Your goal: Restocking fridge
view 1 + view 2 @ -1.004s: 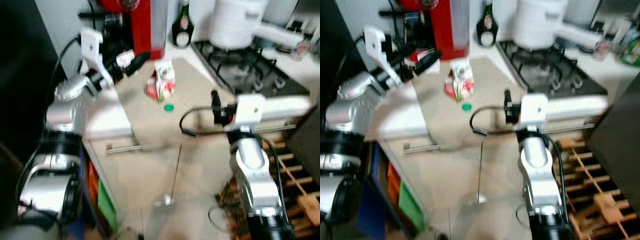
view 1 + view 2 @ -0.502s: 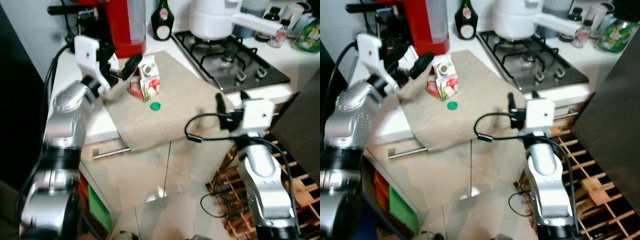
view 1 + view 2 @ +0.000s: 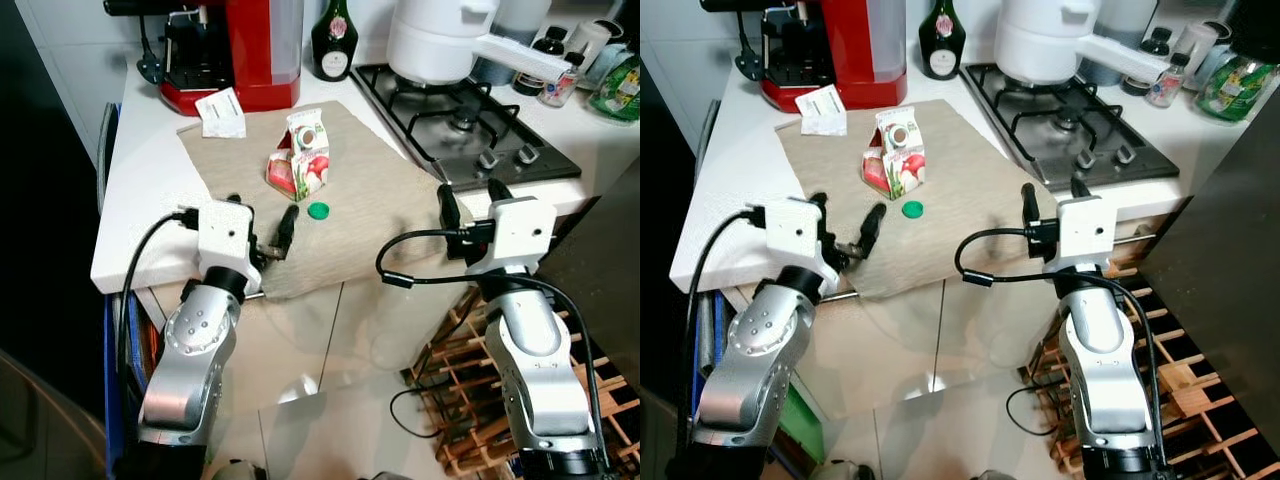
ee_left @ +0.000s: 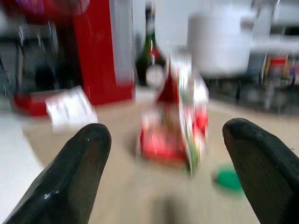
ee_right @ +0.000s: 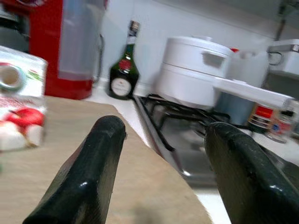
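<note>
A white kitchen counter [image 3: 150, 205] is seen, covered in part by a beige cloth [image 3: 380, 200] draped over its front edge. A red coffee machine [image 3: 235, 50], a dark green bottle [image 3: 333, 40] and a built-in gas hob [image 3: 470, 130] are behind the cloth.
</note>
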Available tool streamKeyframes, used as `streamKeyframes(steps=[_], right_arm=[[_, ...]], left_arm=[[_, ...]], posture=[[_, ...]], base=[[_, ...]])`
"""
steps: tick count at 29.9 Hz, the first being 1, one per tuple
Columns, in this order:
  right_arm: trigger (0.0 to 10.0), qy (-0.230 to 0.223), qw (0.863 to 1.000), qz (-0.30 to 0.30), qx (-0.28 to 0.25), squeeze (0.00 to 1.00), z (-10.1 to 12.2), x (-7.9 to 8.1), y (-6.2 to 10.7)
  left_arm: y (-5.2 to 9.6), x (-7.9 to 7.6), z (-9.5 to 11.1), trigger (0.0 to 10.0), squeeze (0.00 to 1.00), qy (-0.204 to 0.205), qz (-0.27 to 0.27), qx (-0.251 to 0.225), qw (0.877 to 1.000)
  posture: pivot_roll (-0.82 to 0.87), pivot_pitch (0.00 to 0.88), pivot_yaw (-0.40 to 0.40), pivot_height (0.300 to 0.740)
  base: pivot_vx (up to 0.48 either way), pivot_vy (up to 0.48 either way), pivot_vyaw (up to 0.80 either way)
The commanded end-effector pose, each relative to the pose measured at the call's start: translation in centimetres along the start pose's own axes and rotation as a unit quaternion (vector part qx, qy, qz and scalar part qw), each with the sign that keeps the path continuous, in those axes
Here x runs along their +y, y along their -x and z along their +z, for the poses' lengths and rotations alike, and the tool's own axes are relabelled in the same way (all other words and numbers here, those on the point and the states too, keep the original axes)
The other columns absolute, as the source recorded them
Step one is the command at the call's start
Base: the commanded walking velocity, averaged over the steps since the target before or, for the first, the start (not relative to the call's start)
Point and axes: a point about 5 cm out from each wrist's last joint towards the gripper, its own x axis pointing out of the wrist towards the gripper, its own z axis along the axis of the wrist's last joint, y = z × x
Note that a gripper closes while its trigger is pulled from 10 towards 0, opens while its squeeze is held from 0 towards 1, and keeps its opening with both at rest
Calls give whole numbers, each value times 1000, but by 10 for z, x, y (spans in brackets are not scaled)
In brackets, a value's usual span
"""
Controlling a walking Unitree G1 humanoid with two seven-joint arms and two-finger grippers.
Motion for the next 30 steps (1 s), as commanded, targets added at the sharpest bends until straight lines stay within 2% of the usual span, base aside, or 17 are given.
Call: streamKeyframes(steps=[1,7,16,18,21,24,27,28,29,30], right_arm=[[10000,3,1000,6,-5,0,1,2,-3],[10000,-4,1000,13,-10,0,-1,9,-8],[10000,-5,1000,13,-11,0,-2,9,-9],[10000,-6,1000,12,-13,0,-2,9,-9],[10000,-7,1000,13,-14,0,-2,9,-10],[10000,-9,1000,14,-15,0,-1,9,-10],[10000,-19,1000,19,-16,0,0,11,-10],[10000,-38,999,28,-14,0,1,13,-10],[10000,-38,999,28,-14,0,1,13,-10],[10000,-73,996,48,-6,0,1,15,-11]], left_arm=[[-3,-1,10,10000,0,-4,5,-19,1000],[-17,-2,21,10000,0,2,29,-41,999],[-23,1,26,10000,0,6,50,-44,998],[-30,12,34,10000,0,-6,94,-52,994],[-34,22,47,10000,0,-6,118,-72,990],[-39,30,60,10000,0,-1,123,-92,988],[-47,46,77,10000,0,-1,110,-113,987],[-50,52,81,10000,0,-1,105,-117,988],[-50,52,81,10000,0,-1,105,-117,988],[-55,62,86,10000,0,-3,97,-119,988]], posture=[[-24,0,-51,736],[-29,0,-43,736],[-43,0,-38,736],[-43,1,-39,736],[-43,1,-39,736],[-43,4,-39,736],[-45,7,-38,736],[-45,7,-38,736],[-45,7,-38,736],[-44,10,-36,736]], base=[[480,0,0],[480,0,0],[480,0,0],[422,0,0],[0,0,0],[0,0,0],[0,0,0],[0,0,0],[0,0,0],[0,0,0]])
